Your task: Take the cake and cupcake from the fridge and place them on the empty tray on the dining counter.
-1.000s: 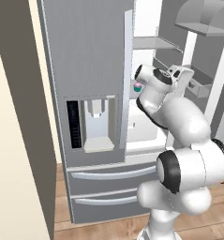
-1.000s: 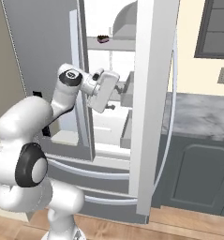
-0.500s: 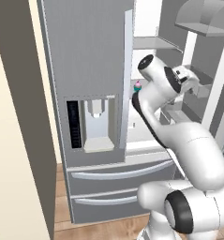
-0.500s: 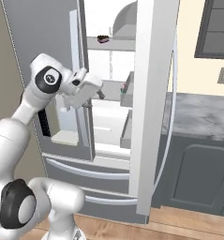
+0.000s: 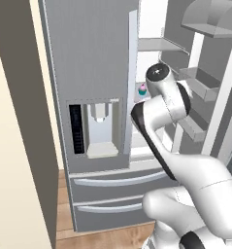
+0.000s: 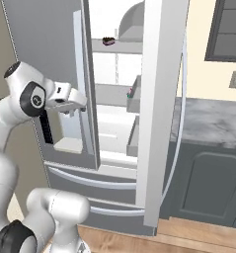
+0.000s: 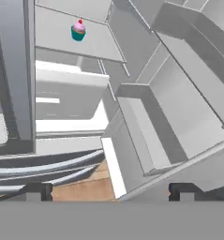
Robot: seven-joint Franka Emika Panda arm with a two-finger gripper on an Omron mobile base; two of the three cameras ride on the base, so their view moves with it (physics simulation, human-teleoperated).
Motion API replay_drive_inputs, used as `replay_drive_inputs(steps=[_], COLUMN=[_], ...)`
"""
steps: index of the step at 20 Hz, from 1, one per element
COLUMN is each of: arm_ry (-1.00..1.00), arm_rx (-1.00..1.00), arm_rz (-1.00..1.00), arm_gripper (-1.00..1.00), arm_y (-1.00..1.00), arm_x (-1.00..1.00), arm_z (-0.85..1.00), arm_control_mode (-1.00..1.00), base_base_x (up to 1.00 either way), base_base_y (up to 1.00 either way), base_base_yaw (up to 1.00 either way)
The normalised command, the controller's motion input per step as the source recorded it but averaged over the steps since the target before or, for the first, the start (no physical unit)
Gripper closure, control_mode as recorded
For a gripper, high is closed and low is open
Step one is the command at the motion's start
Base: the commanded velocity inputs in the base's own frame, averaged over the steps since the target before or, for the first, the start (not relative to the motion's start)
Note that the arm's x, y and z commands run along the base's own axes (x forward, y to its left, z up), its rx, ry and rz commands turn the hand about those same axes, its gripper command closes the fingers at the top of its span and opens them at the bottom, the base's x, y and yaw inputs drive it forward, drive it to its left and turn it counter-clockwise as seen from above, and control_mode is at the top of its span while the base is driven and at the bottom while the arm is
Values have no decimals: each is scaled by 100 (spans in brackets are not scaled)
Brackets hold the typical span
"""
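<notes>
A: What does the cupcake [image 7: 78, 30] look like, and where is it?

B: It is tiny and round, with pink frosting, a small red dot on top and a teal wrapper. It stands upright on a pale grey shelf [image 7: 71, 40] inside the fridge [image 5: 88, 73], alone on that shelf. In the left base view it shows as a pink-and-teal speck [image 5: 142, 89] just past the edge of the closed left door, beside the arm's upper joint.

A: And the fridge itself?

B: Grey brushed steel, French-door type. The left door is shut and carries a dispenser panel [image 5: 95, 126]; the right door [image 6: 156, 113] is swung wide open, its bins [image 7: 146, 131] facing the interior. Two drawers [image 5: 115, 194] with pale handles sit below.

A: Is anything else stored inside?

B: In the right base view a small dark item [image 6: 108, 41] with a pinkish underside lies on the top shelf; what it is I cannot tell. The small red-and-green item [image 6: 131, 92] at the edge of a door bin is the same cupcake, partly hidden behind the bin.

A: State of the end effector [image 7: 108, 191]?

B: Spread wide, nothing between its tips. It is well apart from the cupcake and points into the open fridge.

A: Any readable writing or brand?

B: None can be read. A marbled worktop [image 6: 213, 121] lies to the right of the open door.
</notes>
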Motion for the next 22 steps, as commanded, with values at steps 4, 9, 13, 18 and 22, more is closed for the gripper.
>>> replay_drive_inputs(steps=[4, 9, 13, 18, 22], arm_ry=[-13, -17, -12, -3, 0], arm_rx=[11, 19, 23, 16, 0], arm_rz=[41, 30, 3, -2, -5], arm_gripper=[-100, -100, -100, -100, -100], arm_y=[38, 38, 27, 15, 5], arm_x=[5, 46, 49, 49, 57], arm_z=[0, 0, 0, 0, 0], arm_control_mode=[-100, -100, -100, -100, -100], base_base_x=[0, 0, 0, 0, 0], base_base_y=[0, 0, 0, 0, 0], base_base_yaw=[0, 0, 0, 0, 0])
